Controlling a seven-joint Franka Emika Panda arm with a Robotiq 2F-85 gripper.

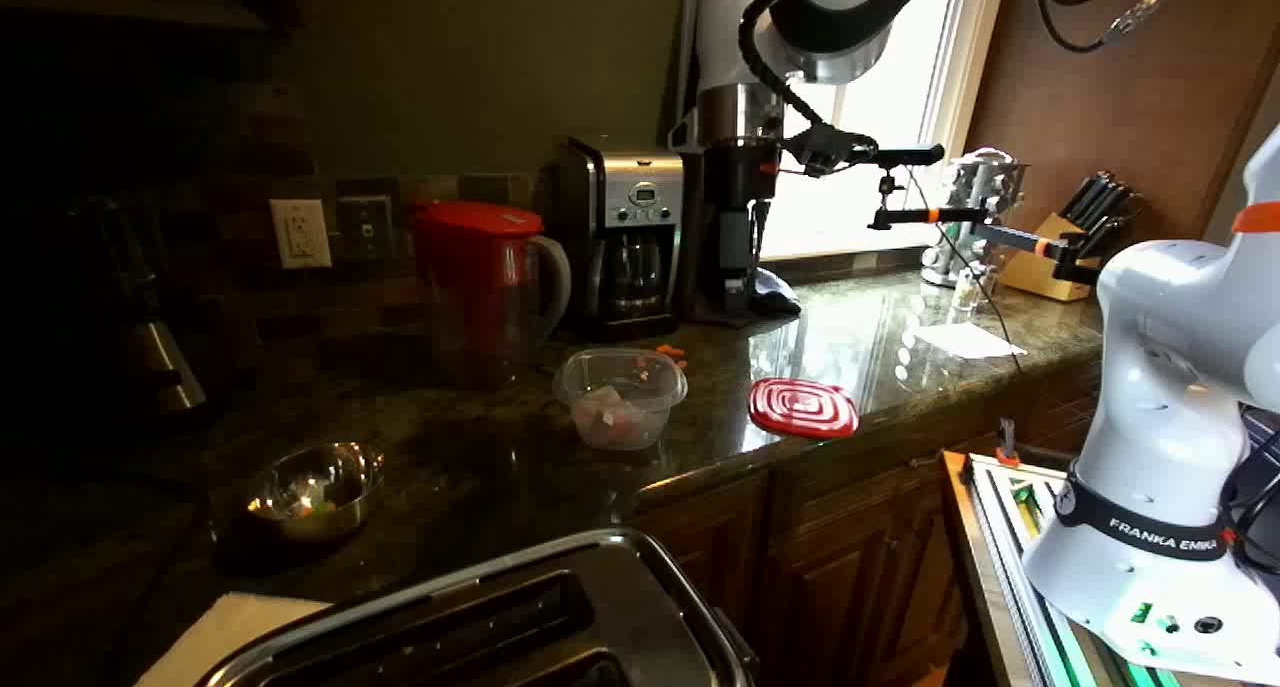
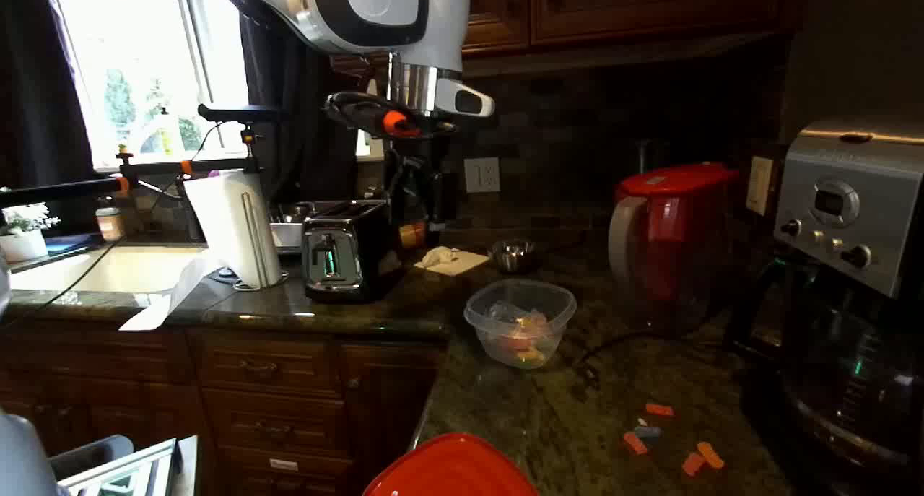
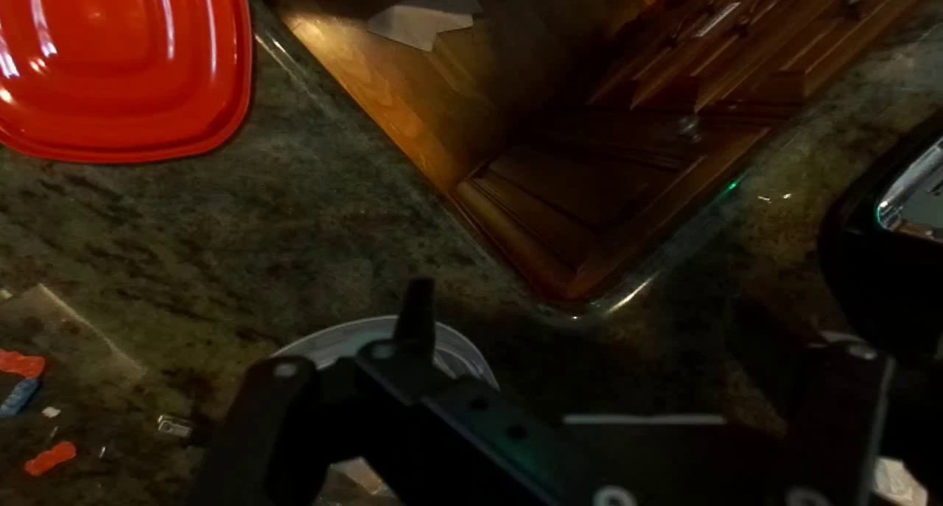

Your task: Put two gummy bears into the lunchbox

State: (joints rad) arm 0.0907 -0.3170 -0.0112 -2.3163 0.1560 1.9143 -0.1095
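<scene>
The lunchbox, a clear plastic tub, stands on the counter in both exterior views (image 1: 582, 392) (image 2: 485, 337); pinkish and yellow pieces and something clear lie inside. Its rim (image 3: 470, 353) shows partly behind the gripper in the wrist view. Several loose gummy bears lie on the counter near the coffee maker: an orange one (image 2: 658, 409), a blue one (image 2: 648, 432) and a red one (image 2: 635, 443) among them. Some show at the wrist view's left edge, such as an orange one (image 3: 50, 458). My gripper (image 2: 417, 218) hangs above the counter, its fingers wide apart (image 3: 633, 329). Nothing shows between them.
A red lid (image 1: 803, 408) lies near the counter edge. A shiny metal bowl (image 1: 340, 527) with small coloured bits stands beyond the lunchbox. A red-lidded jug (image 1: 480, 287), a coffee maker (image 1: 645, 207) and a toaster (image 2: 339, 254) stand around it.
</scene>
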